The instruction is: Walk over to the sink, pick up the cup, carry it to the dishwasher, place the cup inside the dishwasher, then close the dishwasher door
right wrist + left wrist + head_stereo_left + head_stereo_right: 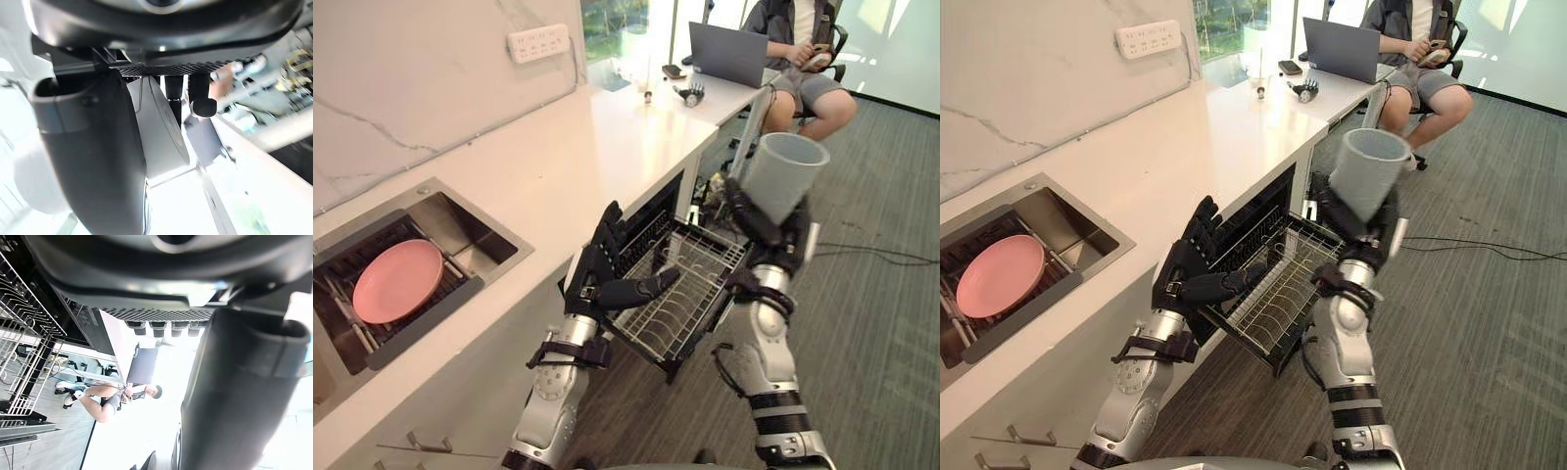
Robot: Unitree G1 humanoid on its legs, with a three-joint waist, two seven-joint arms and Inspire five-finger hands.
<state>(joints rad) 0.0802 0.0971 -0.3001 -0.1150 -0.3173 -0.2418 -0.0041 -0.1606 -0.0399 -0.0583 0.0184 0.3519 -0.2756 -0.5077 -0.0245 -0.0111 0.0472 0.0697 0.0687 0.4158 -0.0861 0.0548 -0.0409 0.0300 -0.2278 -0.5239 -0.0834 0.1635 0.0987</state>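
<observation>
Left hand (pixel 607 279) sits closest in the head view, at the near left corner of the rack (pixel 690 294). Its fingers are straight and spread and its thumb stretches over the rack's edge, holding nothing. Whether it touches the wire I cannot tell. Right hand (pixel 766 230) is above the rack's right side, clamped round the lower part of the grey cup (pixel 785 171), which tilts with its mouth up. The rack stands pulled out of the dishwasher (pixel 646 220) under the white tabletop (pixel 558 147). Well left of the rack, a pink plate (pixel 396 281) lies in the sink (pixel 475 230). Far beyond the rack, a person (pixel 798 59) sits by a laptop (pixel 729 54).

Left wrist view: the fingers (pixel 166 328) are straight and the thumb (pixel 234 396) stands apart from them, with nothing between; the rack shows past them.

Right wrist view: thumb and fingers press the pale cup between them.
</observation>
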